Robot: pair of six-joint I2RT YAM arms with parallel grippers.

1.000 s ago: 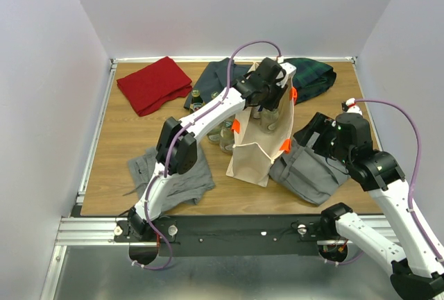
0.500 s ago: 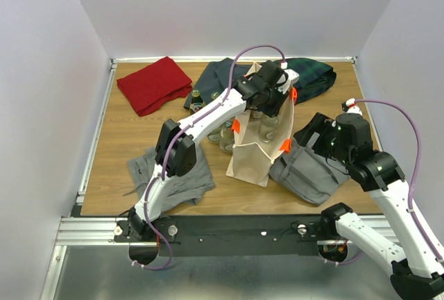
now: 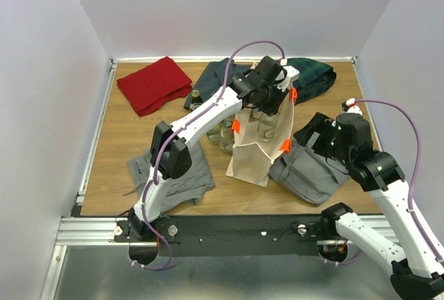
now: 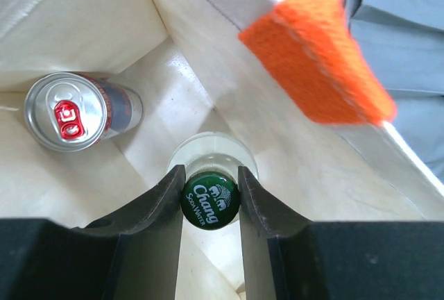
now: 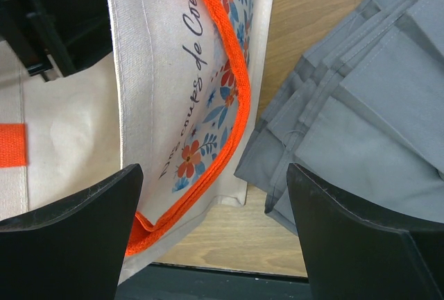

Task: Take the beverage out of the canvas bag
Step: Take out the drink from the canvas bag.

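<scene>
The beige canvas bag (image 3: 258, 148) with orange handles (image 3: 286, 145) stands upright mid-table; its inside wall (image 4: 83, 8) and floral outer side (image 5: 198, 71) show in the wrist views. My left gripper (image 3: 267, 98) reaches down into the bag's mouth. In the left wrist view my left gripper (image 4: 210, 192) is shut on the green "Chang" cap of a clear glass bottle (image 4: 210, 199) being lifted inside the bag. A silver can (image 4: 66, 111) with a red tab stands beside it in the bag. My right gripper (image 3: 313, 135) is open and empty, hovering right of the bag.
Several bottles (image 3: 223, 133) stand on the table left of the bag. Folded grey clothes (image 3: 312, 168) lie to the right, more grey cloth (image 3: 170, 175) at the front left, a red cloth (image 3: 154, 83) at the back left, dark clothes (image 3: 312, 78) behind the bag.
My left gripper has shifted slightly to the front and up at the bag's mouth, and the left arm's elbow has swung. The right arm has not moved.
</scene>
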